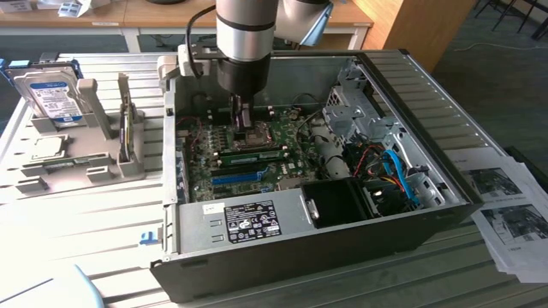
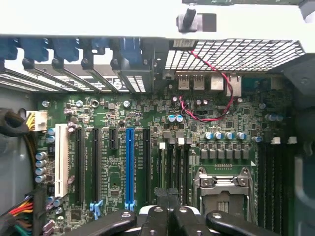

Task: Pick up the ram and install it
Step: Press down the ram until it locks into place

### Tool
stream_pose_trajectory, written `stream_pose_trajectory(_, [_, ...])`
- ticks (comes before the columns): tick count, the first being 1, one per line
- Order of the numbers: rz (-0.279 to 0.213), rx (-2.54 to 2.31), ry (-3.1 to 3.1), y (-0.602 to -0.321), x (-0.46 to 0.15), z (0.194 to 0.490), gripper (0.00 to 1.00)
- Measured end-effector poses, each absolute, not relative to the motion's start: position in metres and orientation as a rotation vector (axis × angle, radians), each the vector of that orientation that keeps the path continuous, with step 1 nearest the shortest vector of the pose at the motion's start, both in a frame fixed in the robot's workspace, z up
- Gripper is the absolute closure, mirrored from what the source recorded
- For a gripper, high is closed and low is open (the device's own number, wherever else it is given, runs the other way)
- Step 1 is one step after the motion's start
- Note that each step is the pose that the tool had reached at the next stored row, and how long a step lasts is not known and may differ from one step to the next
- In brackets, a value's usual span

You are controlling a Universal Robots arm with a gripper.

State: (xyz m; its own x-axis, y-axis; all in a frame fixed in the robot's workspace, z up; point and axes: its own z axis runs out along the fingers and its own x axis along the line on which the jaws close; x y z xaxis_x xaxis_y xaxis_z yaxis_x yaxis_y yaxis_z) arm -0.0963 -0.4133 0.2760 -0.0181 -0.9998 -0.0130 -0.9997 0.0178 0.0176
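1. The ram [image 1: 253, 154] lies lengthwise on the motherboard [image 2: 147, 113] inside the open computer case [image 1: 445, 115], between the processor socket [image 1: 253, 137] and the long blue slot [image 1: 235, 178]. It looks set into its slot, though I cannot tell whether it is fully seated.
2. The gripper [image 1: 245, 124] hangs just above the board near the socket, its fingers pressed together with nothing visible between them.
3. Risk: a half-seated stick. If one end sits higher than the other, or the end clips have not caught, the ram makes poor contact or pops loose.
4. Risk: pressing off-centre. Closed fingers bearing on one end could tilt the stick and strain the slot.
5. Risk: missing the stick. The socket's metal frame [image 2: 221, 189] is just beside the fingers in the wrist view, so a small sideways error would land them on it, or on the neighbouring slots.
6. Risk: too much downward force, which could flex the board.
7. Risk: the arm brushing the case wall on any sideways move.
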Motion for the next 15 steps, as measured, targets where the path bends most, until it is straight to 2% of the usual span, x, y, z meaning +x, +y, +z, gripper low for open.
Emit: stream_pose_trajectory(15, [-0.03, 2.197, -2.237, -0.413, -0.096, 0.305, 0.91])
